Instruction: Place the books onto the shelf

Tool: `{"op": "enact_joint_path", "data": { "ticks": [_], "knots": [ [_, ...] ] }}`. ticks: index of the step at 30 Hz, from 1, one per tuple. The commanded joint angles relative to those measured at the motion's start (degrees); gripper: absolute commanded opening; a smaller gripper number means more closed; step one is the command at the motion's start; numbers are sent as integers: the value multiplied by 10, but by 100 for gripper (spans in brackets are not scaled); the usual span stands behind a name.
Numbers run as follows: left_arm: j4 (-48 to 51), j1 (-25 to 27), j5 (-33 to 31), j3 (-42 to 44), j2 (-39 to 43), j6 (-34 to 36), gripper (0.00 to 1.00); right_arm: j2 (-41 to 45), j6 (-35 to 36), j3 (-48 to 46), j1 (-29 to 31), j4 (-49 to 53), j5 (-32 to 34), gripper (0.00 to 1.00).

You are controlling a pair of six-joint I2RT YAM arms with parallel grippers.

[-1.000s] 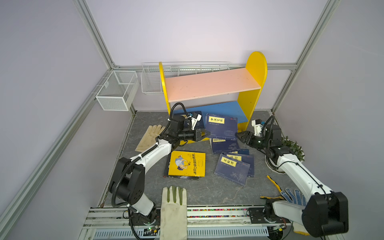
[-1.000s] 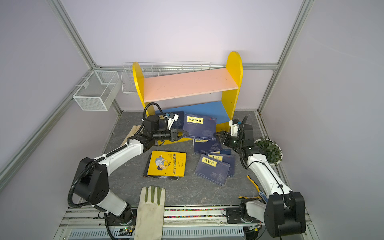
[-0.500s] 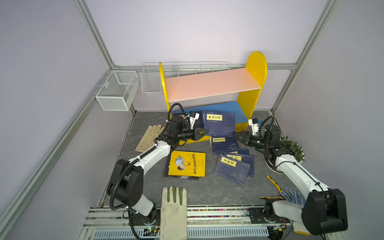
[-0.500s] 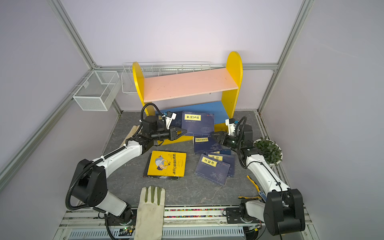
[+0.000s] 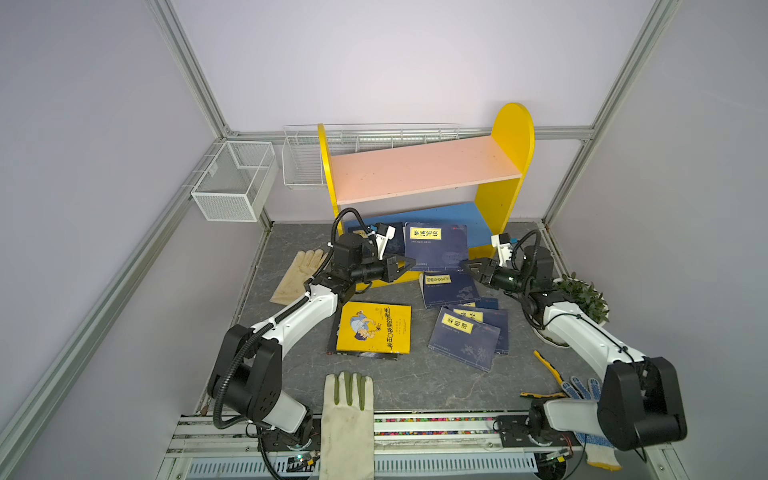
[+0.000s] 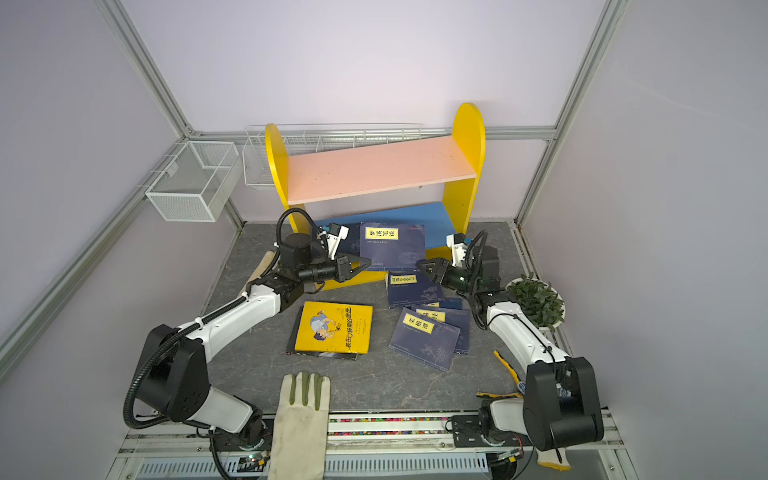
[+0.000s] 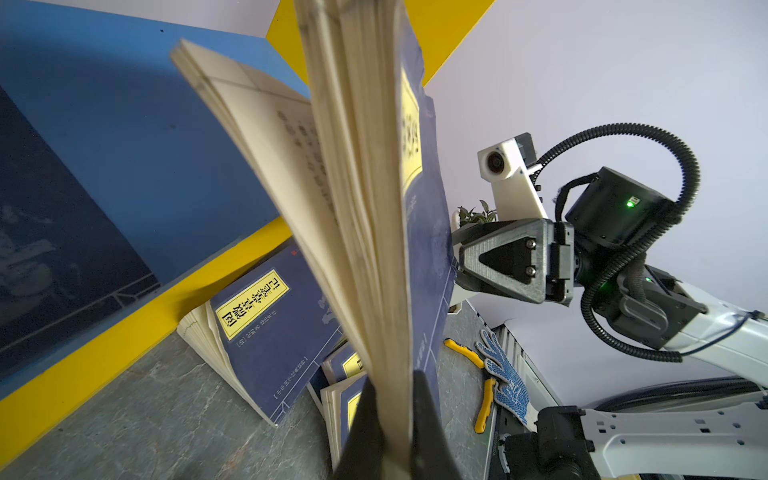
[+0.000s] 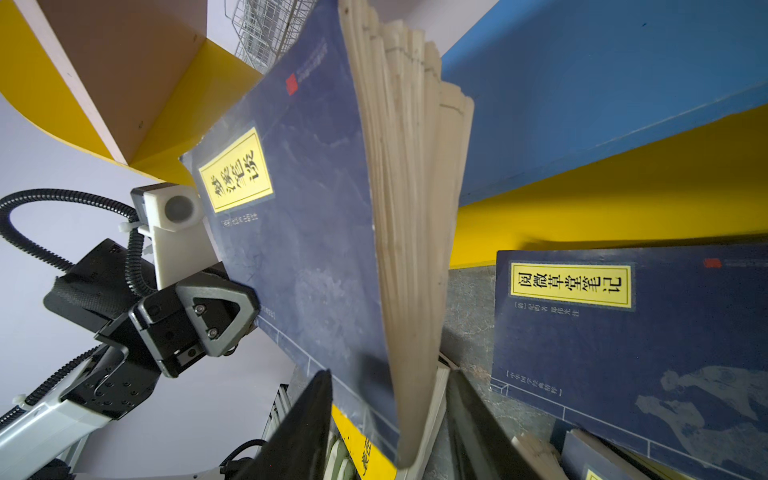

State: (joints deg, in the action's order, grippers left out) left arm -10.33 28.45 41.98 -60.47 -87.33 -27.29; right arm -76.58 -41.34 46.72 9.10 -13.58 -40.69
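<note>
Book (image 5: 436,249) stands at the shelf's (image 5: 498,199) front edge, left gripper (image 5: 409,264) clamped on one side. Right gripper (image 5: 467,266) straddles the other side; whether it grips, I cannot tell.

Yellow labels read 梦溪笔谈 on the raised navy book (image 8: 307,249), 阅微草堂笔记 on the leaning navy book (image 8: 623,374), 菜根谭 on the flat navy book (image 5: 465,340) (yellow book (image 5: 374,328): 装在口袋里的爸爸)

We have lifted the navy book (image 5: 440,253) in our left gripper (image 5: 411,262) higher and tipped it steeper above the front edge of the shelf (image 5: 478,224). Our right gripper (image 5: 465,266) has slid in, jaws narrowed, straddling the book's right corner.
</note>
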Motion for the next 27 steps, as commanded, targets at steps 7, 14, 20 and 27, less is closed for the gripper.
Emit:
{"op": "enact_joint_path", "data": {
  "ticks": [7, 14, 20, 27],
  "knots": [
    [-52, 0, -1, 14, 12, -17, 0, -14, -68, 9, 15, -125, -40, 25],
    [-20, 0, -46, 15, 8, -4, 28, 1, -68, 18, 21, -122, -39, 7],
    [10, 0, -179, 34, 55, -2, 72, -2, -68, 26, 23, -133, -26, 7],
    [37, -1, -377, 101, 131, -14, 83, -63, -84, 62, 55, -189, -9, 7]
  ]
}}
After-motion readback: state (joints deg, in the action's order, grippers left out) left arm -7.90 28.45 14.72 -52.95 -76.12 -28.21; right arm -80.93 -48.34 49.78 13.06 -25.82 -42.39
